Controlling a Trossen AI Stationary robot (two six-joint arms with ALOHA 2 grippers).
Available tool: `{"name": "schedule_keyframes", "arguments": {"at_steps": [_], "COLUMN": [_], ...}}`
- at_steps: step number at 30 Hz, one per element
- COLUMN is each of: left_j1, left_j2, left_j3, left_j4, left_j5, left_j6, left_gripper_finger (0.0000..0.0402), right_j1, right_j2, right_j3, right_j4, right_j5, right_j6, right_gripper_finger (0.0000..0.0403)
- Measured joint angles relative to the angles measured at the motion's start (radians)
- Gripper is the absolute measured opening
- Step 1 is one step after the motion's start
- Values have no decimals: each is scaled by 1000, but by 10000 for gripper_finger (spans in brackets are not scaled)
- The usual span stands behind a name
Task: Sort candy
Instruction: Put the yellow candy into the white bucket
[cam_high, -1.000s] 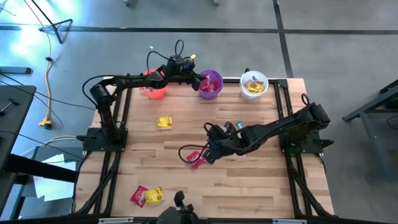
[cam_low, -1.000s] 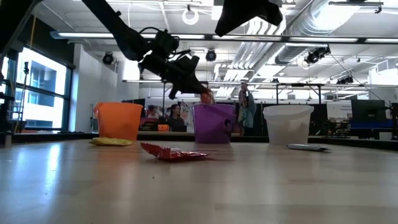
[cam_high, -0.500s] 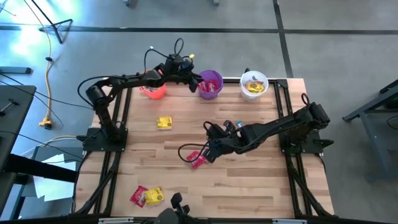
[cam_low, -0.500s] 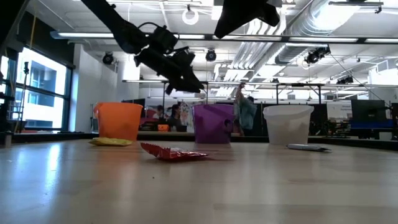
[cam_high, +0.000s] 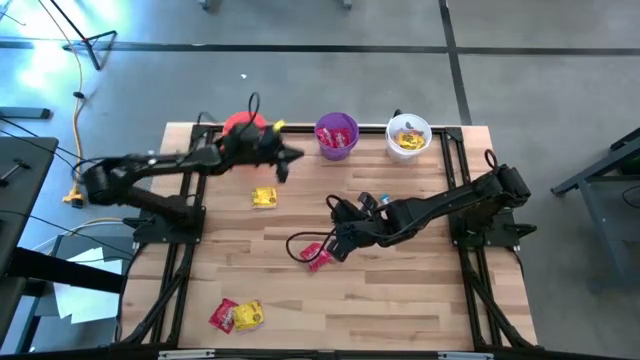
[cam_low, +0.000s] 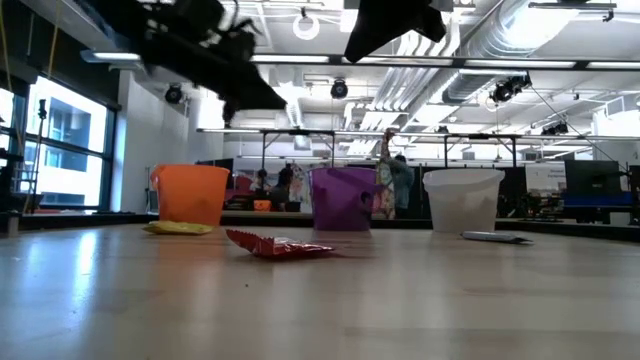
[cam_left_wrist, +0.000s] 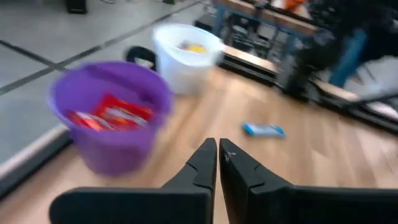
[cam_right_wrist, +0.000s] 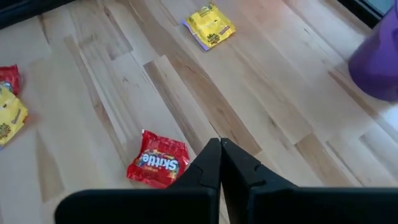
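My left gripper (cam_high: 290, 160) (cam_left_wrist: 218, 148) is shut and empty, above the table between the orange-red cup (cam_high: 243, 126) and the purple cup (cam_high: 336, 135). Red packets (cam_left_wrist: 111, 116) lie inside the purple cup (cam_left_wrist: 111, 121). My right gripper (cam_high: 332, 248) (cam_right_wrist: 219, 147) is shut, just short of a red candy packet (cam_right_wrist: 158, 165) (cam_high: 315, 256) lying flat on the table. A yellow packet (cam_high: 264, 197) (cam_right_wrist: 211, 25) lies near the table's middle left. A blue bar (cam_left_wrist: 264, 129) (cam_low: 495, 237) lies by the right arm. The white cup (cam_high: 408, 135) holds yellow packets.
A red and a yellow packet (cam_high: 235, 315) lie together near the table's near left corner. The three cups stand in a row along the far edge. Bare wood lies to the near right. Black frame rails (cam_high: 190, 250) run along both sides of the table.
My left gripper has drawn back from over the purple cup toward the table's left and slightly nearer, ending beside the orange-red cup; its arm has folded back to the left. The right arm and the packets on the table have kept still.
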Motion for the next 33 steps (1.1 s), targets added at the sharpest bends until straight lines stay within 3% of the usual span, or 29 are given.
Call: {"name": "schedule_keyframes", "arguments": {"at_steps": [4,8,15,21,27,33], "left_j1": [-121,-246,-475,-718,-940,-1102], "left_j2": [-174,-297,-437,-458,-432,-414], "left_j3": [-97,-109,-109,-109,-110,-110], "left_j4": [-145,-397,-718,-912,-981,-968], "left_j5": [-78,-174,-144,-190,-228,-93], "left_j6": [6,0,-152,-314,-445,-569], "left_gripper_finger": [1,0,0,0,0,0], "right_j1": [-26,-59,-79,-71,-64,-49], "right_j2": [0,0,0,0,0,0], "right_j3": [0,-1,-4,-4,-4,-4], "right_j4": [25,97,132,126,111,101], "right_j5": [-40,-105,-140,-146,-146,-146], "right_j6": [-56,-121,-161,-143,-103,-100], "right_gripper_finger": [0,0,0,0,0,0]}}
